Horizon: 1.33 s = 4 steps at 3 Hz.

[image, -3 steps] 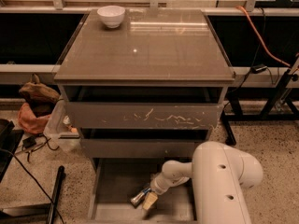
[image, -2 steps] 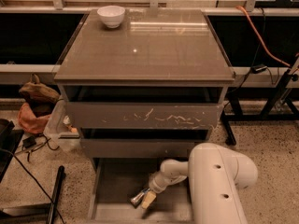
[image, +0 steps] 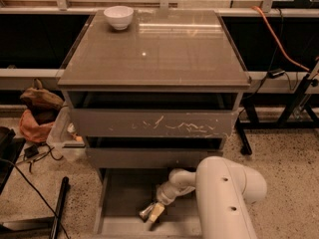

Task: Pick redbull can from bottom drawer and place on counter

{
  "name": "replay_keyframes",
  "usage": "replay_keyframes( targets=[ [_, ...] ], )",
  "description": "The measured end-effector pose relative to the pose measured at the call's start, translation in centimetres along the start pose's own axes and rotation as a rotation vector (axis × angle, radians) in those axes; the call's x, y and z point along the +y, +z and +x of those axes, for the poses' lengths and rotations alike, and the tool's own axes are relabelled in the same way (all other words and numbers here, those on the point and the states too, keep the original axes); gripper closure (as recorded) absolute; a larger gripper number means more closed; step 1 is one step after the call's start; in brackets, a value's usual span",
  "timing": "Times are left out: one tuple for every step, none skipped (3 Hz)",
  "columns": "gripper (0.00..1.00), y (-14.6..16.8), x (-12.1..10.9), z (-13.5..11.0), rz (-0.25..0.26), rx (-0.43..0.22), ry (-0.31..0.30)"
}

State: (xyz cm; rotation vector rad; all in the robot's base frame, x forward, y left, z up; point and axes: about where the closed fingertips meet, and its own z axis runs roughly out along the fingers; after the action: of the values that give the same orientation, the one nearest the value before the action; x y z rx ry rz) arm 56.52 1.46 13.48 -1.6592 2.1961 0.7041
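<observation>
The bottom drawer (image: 122, 203) is pulled open at the foot of the cabinet. Its flat floor shows left of my arm. My gripper (image: 152, 213) reaches down into it, low over the floor near the drawer's front. A small shiny silver end of the redbull can (image: 145, 213) shows right at the gripper's tip, touching it. The rest of the can is hidden. My white arm (image: 224, 198) covers the drawer's right side. The counter (image: 159, 49) above is glossy grey-brown.
A white bowl (image: 118, 17) stands on the counter's far left corner. The white-scratched drawer front (image: 154, 123) and the middle drawer (image: 149, 157) overhang the gripper. A bag (image: 37, 113), a plastic container (image: 62, 138) and a black pole (image: 59, 208) lie left. A black frame (image: 294, 103) stands right.
My arm's big white link has shifted a little to the left. The gripper has moved slightly down and left, and the can stays at the same spot in the drawer.
</observation>
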Motion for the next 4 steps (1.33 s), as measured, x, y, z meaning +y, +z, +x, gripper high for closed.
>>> replay_keyframes(
  targets=[
    [0.07, 1.0, 0.0, 0.4, -0.024, 0.019, -0.005],
    [0.25, 1.0, 0.0, 0.4, -0.025, 0.019, -0.006],
    [0.49, 1.0, 0.0, 0.4, -0.025, 0.019, -0.006],
    [0.72, -0.1, 0.6, 0.3, -0.014, 0.01, 0.007]
  ],
)
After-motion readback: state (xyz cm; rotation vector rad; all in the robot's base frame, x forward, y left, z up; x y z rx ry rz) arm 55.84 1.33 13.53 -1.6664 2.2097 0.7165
